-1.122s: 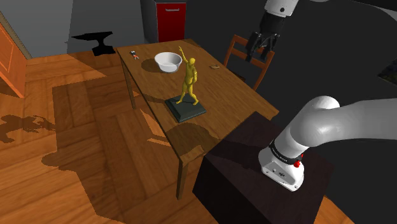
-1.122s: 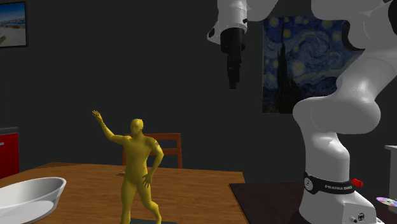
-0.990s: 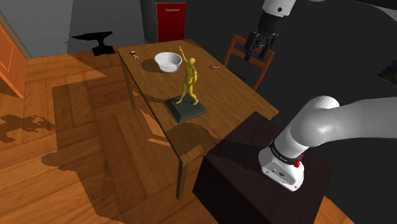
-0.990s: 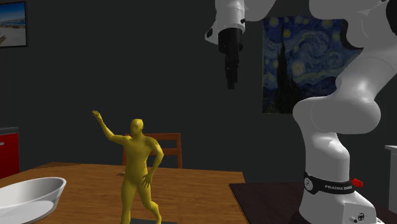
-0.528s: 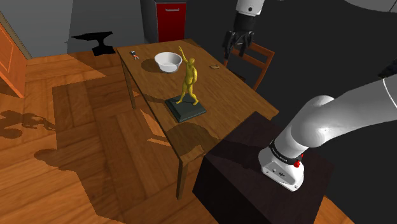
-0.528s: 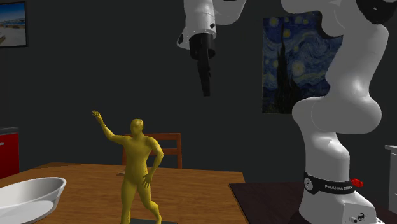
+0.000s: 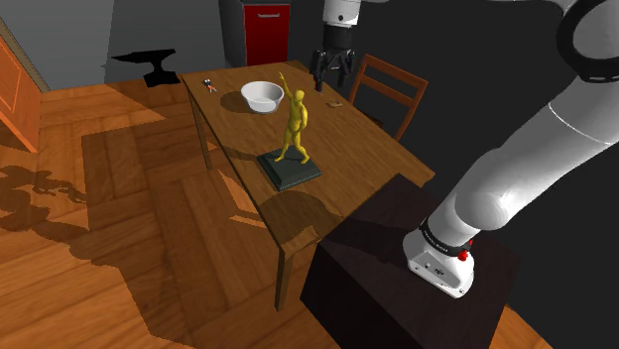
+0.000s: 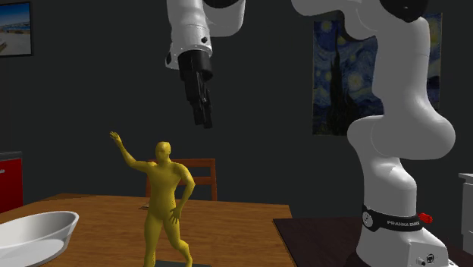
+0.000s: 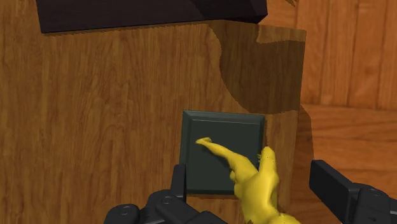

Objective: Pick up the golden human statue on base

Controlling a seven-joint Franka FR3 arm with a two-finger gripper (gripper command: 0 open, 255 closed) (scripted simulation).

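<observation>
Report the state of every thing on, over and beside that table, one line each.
golden statue: upright on its dark base, untouched.
dark base: flat on the table.
gripper: open, empty, hanging above the golden statue.
white bowl: upright on the table, nothing visible inside.
chair: upright beside the table.

Golden-yellow statue [image 7: 295, 124] on dark grey-green base [image 7: 300, 174]. Brown wood-grained desk [image 7: 357, 149], white bowl [image 7: 262, 96]. Black pincer [image 7: 330, 84], red cabinet [image 7: 266, 30], blue swirled painting [image 8: 331, 83].
</observation>
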